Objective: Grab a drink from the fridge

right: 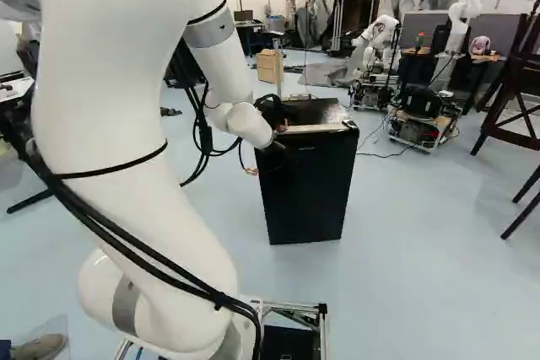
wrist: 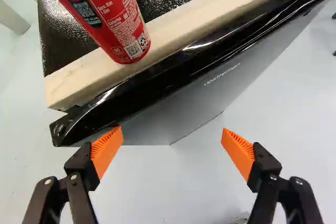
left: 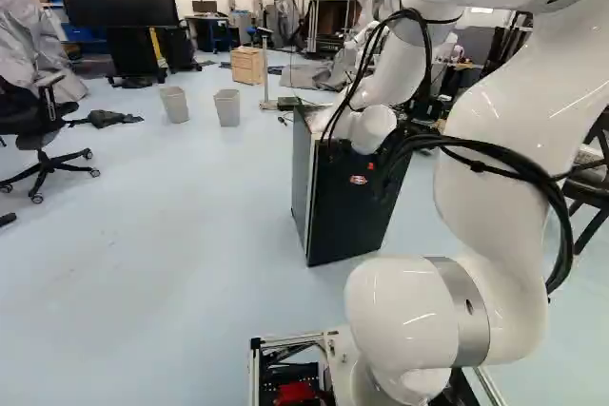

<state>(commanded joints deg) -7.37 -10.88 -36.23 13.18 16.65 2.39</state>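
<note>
My gripper (right: 272, 151) shows dark against the small black fridge (right: 308, 200) in the left base view, largely hidden by the wrist and cables. In the wrist view the gripper (wrist: 172, 148) is open, with nothing between its orange pads. A red drink can (wrist: 113, 17) appears ahead of it, beyond the fingertips, its lower end over a pale wooden strip (wrist: 178, 27) along the fridge top's edge. Between this strip and the fingers runs the glossy black edge of the fridge (wrist: 157, 85). The fridge's inside is out of sight.
Two grey bins (left: 227, 107) and a wooden drawer unit (left: 247, 65) stand beyond the fridge. An office chair (left: 43, 130) is at the far left. Another robot (right: 378, 40) stands behind the fridge, near a low cart (right: 422, 124). Dark tall chairs (right: 515, 99) stand right.
</note>
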